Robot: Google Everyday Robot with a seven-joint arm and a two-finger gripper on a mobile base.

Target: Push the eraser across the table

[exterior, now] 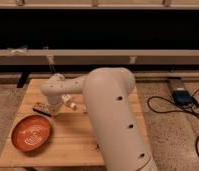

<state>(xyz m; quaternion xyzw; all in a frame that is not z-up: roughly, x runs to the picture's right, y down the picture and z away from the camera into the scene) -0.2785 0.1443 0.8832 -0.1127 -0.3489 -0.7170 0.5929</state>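
Observation:
The eraser (pixel 41 107), a small flat dark block with a reddish face, lies on the left part of the light wooden table (pixel 73 142), just behind the plate. My gripper (pixel 51 111) points down at the end of the big white arm (pixel 110 107). It sits right beside the eraser's right end, seemingly touching it. The arm's wrist covers most of the gripper.
An orange-red plate (pixel 31 132) sits at the table's front left, close in front of the eraser. A small white object (pixel 72 104) lies right of the gripper. On the floor at right are a blue device (pixel 183 96) and black cables (pixel 165 107).

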